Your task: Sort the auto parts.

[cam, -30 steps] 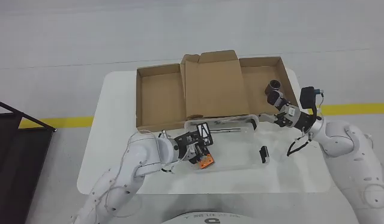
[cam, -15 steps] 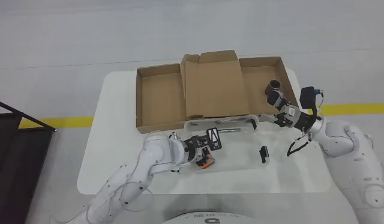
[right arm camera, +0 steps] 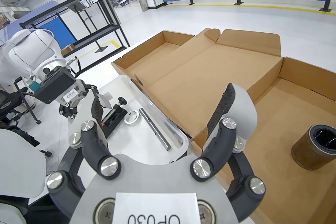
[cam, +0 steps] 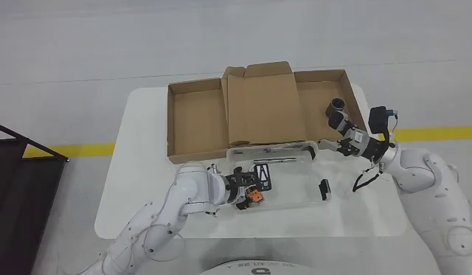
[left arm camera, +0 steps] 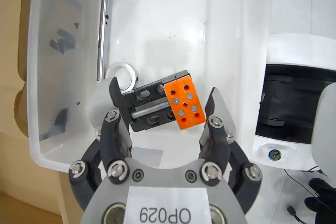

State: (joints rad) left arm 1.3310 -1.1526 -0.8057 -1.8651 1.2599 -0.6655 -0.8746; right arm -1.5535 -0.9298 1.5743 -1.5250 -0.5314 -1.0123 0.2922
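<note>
Loosely between left fingers (left arm camera: 218, 109), vise (left arm camera: 157, 107)

Left pincer (left arm camera: 164, 89) swings sideways, then sinks lower; black-orange vise (left arm camera: 153, 110) now sits between its spread jaws.

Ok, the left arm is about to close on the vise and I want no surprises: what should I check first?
1. Left end effector open: ok.
2. Vise between its fingers, lying skewed: ok.
3. Ring clear of the fingers: cannot tell, it lies right by one.
4. Rod clear of the fingers: ok.
5. Right end effector away from the vise: ok.
6. Fingers low enough to grip: cannot tell.
</note>
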